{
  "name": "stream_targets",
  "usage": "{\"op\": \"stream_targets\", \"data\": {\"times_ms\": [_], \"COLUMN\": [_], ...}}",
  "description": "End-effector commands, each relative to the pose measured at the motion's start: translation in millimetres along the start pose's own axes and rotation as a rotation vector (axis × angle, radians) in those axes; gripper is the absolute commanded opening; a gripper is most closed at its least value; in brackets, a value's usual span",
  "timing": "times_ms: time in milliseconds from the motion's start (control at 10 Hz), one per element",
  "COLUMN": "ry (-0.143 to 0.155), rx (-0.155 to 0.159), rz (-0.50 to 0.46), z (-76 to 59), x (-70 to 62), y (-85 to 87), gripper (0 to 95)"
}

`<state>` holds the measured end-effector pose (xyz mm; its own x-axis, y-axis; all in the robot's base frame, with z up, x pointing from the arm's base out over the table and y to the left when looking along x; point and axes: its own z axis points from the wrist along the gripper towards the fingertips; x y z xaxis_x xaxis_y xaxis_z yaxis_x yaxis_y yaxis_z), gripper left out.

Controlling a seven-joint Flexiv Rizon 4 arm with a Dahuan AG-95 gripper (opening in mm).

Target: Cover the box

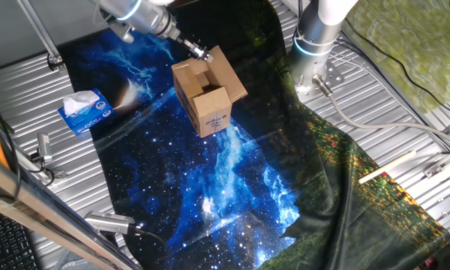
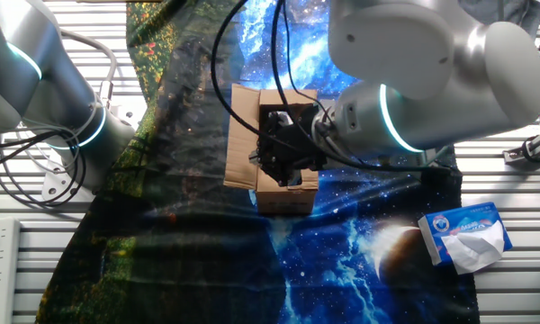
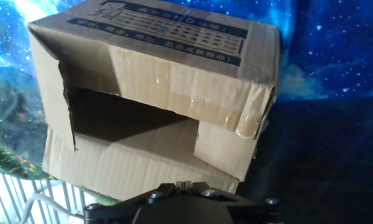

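One light, stiff cardboard box [image 1: 208, 94]; I'd push its flaps at their outer edges. Gripper [image 1: 202, 54] opening: closed.

A ribbed, silver-grey metal table [image 1: 405, 112] carries everything, and a dark cloth printed with a blue starry galaxy [image 1: 210, 187] is spread across its middle, its right part turning to a green and orange leafy print. The small brown corrugated cardboard box [image 1: 208, 94] stands on the cloth towards the far side. A blue and white tissue box [image 1: 85, 111] lies at the cloth's left edge, and a pale wooden stick [image 1: 388, 166] rests on the bare metal at the right.
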<state>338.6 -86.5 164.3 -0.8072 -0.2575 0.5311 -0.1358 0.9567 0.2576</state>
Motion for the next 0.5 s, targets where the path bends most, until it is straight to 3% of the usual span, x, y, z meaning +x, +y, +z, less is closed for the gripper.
{"op": "stream_targets", "data": {"times_ms": [100,300,500], "ry": [-0.001,-0.006,-0.034], "rx": [0.001,0.012,0.034], "rz": [-0.004,-0.007,-0.023], "z": [1.5,3.9,9.0], "x": [1.1,3.1,6.5], "y": [-5.7,-13.0,-25.8], "gripper": [0.0,0.0,0.0]}}
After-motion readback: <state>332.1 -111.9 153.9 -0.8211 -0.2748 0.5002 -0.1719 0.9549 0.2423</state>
